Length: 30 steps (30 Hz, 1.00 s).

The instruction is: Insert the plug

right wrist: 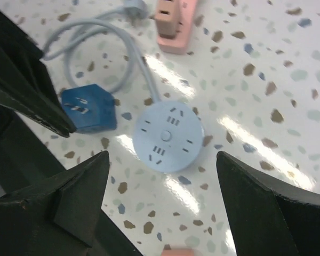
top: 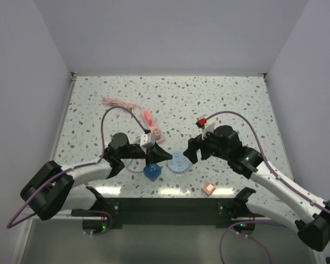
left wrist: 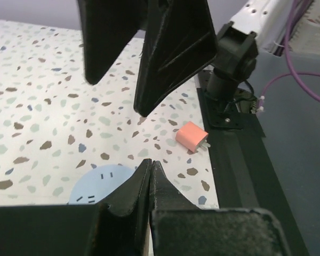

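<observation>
A dark blue plug lies on its side on the speckled table, prongs showing. Just right of it sits a round pale-blue socket with its cord looping away. My left gripper is shut with nothing in it, hovering at the socket's near-left edge, just above the blue plug. My right gripper hangs open above the socket's right side, nothing between its fingers. A small pink plug lies near the front edge.
A pink power strip with cord lies behind the socket. A pink adapter sits at the strip's near end. A red-topped piece is part of the right arm. The black base bar runs along the front edge.
</observation>
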Available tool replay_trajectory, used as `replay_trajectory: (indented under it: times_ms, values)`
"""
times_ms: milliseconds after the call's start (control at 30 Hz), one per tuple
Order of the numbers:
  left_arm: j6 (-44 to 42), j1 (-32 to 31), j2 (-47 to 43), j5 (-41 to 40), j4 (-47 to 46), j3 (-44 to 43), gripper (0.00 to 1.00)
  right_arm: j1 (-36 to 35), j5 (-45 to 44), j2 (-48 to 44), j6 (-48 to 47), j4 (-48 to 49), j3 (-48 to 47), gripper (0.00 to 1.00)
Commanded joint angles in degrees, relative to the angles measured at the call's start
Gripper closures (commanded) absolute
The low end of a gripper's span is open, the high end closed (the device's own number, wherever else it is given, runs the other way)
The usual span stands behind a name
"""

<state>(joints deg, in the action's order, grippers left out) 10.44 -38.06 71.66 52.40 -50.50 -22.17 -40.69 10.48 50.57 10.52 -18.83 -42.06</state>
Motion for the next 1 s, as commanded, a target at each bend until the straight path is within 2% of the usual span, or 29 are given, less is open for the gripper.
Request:
replay_trajectory:
  times_ms: [0,67,100,167,200,300,467,633,833,967]
  values:
    - [1.07,-1.48,1.99,-8.17,-0.21,-1.47,0.95,-0.10,-14.77,-2.22,4.85,-7.69,-0.83,0.15]
    - [-1.89,-5.85,3.22,-14.94,1.54,-2.17,0.85,-0.09,-17.85,-3.54,7.49,-8.59,-0.39,0.13]
    - [-2.52,-7.71,3.75,-17.74,2.15,-2.35,0.67,-0.09,-18.91,-4.68,8.19,-8.85,-0.39,0.12]
    - [-3.49,-12.27,5.85,-21.81,2.16,-3.05,0.59,-0.10,-21.54,-5.48,8.90,-9.47,-1.26,0.11]
    - [-2.54,-13.34,6.82,-22.34,-0.88,-2.88,0.50,-0.09,-21.99,-5.74,8.99,-9.73,-1.61,0.11]
    - [0.10,-17.56,11.39,-25.05,-4.77,-4.01,0.34,-0.09,-23.92,-5.39,10.04,-9.56,-2.58,0.11]
    - [1.59,-27.31,18.42,-41.21,-2.67,-8.84,0.30,-0.10,-27.70,-5.56,11.53,-8.33,-2.58,0.11]
    - [6.61,-30.92,25.44,-50.80,-4.52,-12.44,0.30,-0.01,-27.88,-6.88,11.36,-8.15,-3.20,0.11]
    - [7.67,-36.63,32.74,-56.87,2.15,-20.35,0.29,-0.09,-27.88,-7.85,10.92,-8.06,-3.03,0.11]
    - [8.02,-38.05,35.04,-56.80,4.44,-22.56,0.29,-0.10,-27.79,-8.20,10.66,-7.80,-2.76,0.11]
